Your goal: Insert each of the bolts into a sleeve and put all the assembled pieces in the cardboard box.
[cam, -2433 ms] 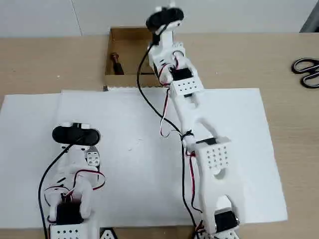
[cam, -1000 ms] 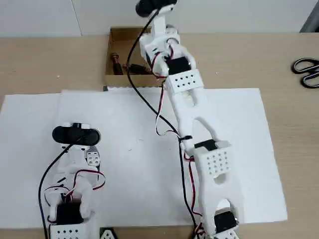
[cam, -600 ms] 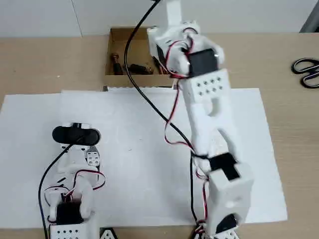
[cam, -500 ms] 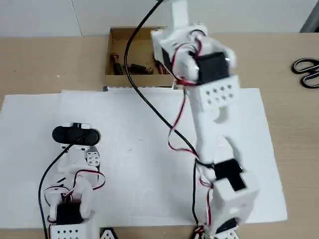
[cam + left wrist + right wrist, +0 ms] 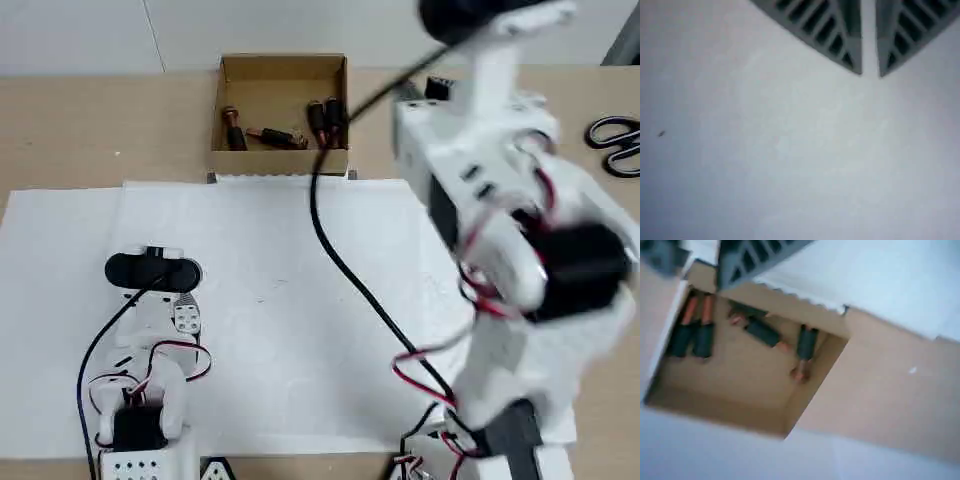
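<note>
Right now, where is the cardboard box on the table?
In the high view the cardboard box sits on the wooden table just beyond the far edge of the white paper, with the assembled pieces lying inside it.

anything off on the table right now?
Nothing spilled or damaged. Four pieces lie inside the cardboard box, one of them slanted against the rest. The one stray item is the scissors near the right edge of the table, well away from the box.
</note>
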